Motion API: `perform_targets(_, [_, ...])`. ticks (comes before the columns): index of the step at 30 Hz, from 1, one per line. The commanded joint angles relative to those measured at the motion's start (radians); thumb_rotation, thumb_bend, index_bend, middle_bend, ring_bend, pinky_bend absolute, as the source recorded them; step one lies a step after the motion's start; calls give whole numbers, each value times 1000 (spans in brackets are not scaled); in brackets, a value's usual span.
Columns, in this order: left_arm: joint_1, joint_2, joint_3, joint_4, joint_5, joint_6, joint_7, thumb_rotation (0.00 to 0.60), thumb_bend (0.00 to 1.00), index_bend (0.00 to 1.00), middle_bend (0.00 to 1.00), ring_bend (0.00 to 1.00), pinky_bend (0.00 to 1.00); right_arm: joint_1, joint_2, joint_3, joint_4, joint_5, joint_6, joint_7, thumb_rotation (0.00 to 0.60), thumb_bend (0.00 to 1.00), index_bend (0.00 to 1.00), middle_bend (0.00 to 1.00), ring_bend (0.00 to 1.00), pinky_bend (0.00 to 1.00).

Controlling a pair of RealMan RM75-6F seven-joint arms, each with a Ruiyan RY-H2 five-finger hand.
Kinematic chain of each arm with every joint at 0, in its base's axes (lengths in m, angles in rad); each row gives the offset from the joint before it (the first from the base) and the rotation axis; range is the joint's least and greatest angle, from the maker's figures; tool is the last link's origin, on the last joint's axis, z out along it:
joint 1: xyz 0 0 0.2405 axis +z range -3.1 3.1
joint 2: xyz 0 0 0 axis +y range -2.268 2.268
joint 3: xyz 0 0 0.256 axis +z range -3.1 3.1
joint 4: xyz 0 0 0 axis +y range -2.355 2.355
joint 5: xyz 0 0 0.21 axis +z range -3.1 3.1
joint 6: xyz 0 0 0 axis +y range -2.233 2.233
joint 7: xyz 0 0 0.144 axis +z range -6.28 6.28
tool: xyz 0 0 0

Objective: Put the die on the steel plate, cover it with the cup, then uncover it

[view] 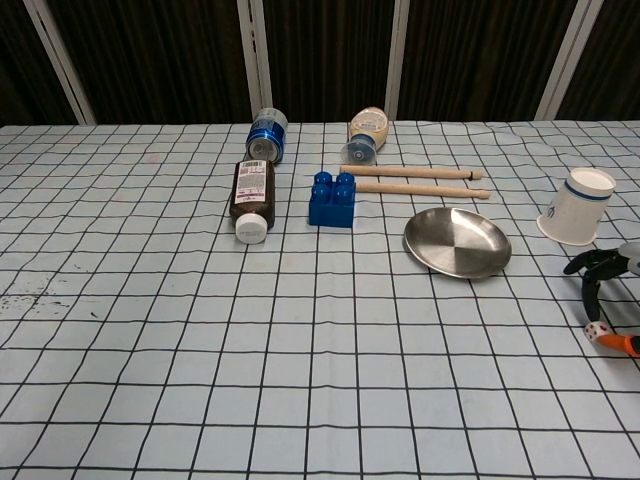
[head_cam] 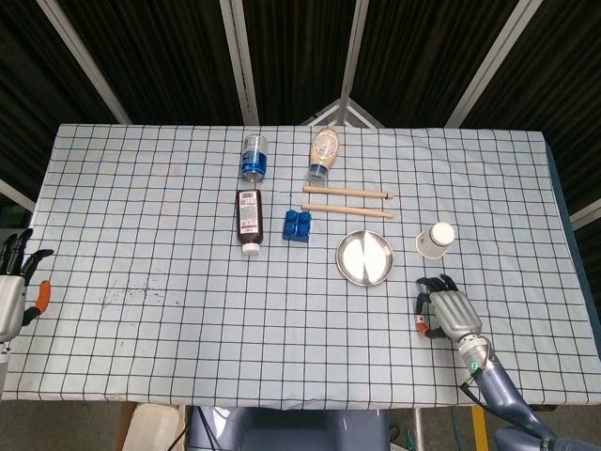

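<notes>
Right hand [head_cam: 447, 307]: at the near right of the table, palm down, dark fingers [view: 590, 266] curled downward over the cloth. The die [view: 595, 329] sits between a black finger and the orange-tipped thumb, apparently pinched; whether it is lifted off the cloth cannot be told.

Die: small, white with dark pips, at the right hand, near the table's front right, apart from the steel plate [head_cam: 365, 257].

Steel plate: round, shallow, bare, on the cloth to the left of the right hand.

Cup [head_cam: 436, 239]: white paper, standing upside down, just right of the plate and beyond the hand.

Left hand [head_cam: 13, 287]: at the far left table edge, holding nothing, fingers spread.

Two wooden sticks [head_cam: 347, 193]: lying side by side beyond the plate.

Blue building block [head_cam: 297, 225]: left of the plate.

Dark brown bottle [head_cam: 249, 219]: on its side, white cap toward the robot, left of the block.

Blue-labelled bottle [head_cam: 253, 157] and tan squeeze bottle [head_cam: 323, 154]: both lying down, farther back.

Table [head_cam: 141, 235]: covered in pale checked cloth.
</notes>
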Motion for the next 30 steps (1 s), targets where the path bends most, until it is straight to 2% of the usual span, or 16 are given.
perform_targets(1, [-1,0,0,0,0,-1,0,600,693,242,0,0,155,-1,2,0,-2,-1,3,0,600,419,602,180,130,0])
perform_targets(9, [0,0,0,-1,2,2,-4,600,693,242,0,0,155,-7,23,3,-31,-20,35,0,600,428,614,188,135,0])
perform_targets(18, [2,7,-1,-6,5,8,-20,600,693,242,0,0,155,-2,79,19,-152,-66,95,-51,600,428,615,190,141,0])
perform_targets(24, [5,15,-3,-11,8,16,-40,600,692,242,0,0,155,48,79,64,-204,-46,65,-94,600,428,615,190,150,0])
perform_targets(30, [3,17,-6,-11,6,12,-47,600,693,242,0,0,155,122,53,118,-173,20,-12,-131,600,429,615,190,152,0])
